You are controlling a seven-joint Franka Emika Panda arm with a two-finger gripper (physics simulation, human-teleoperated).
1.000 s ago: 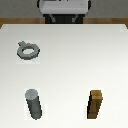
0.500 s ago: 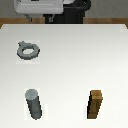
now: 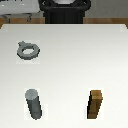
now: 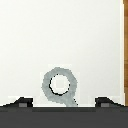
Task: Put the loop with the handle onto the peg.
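I am bringing the arm toward the loop with the handle (image 3: 28,51), which is lying flat on the white desk (image 3: 75,60) on the exterior view's left, well apart from the peg (image 3: 34,104) that is standing upright nearer the camera on the same side. This is the approach step, with nothing grasped yet. In the wrist view the loop with the handle (image 4: 61,86) is sitting just ahead of the gripper (image 4: 63,103), whose two dark fingertips (image 4: 21,103) are showing spread wide apart at either side of it, empty, with the stubby tab pointing toward the gripper body. The brown wooden block (image 3: 96,104) is standing well apart from the peg on the exterior view's right and is playing no part here. In my judgement, the next move is calling for me to centre over the ring, descend, and close on its rim or tab, so that the hole is left free for the peg. Compared with a second ago, the pale arm (image 3: 17,9) is swinging further toward the exterior view's left at the far edge of the desk, while ring, peg and block are lying exactly where they were.
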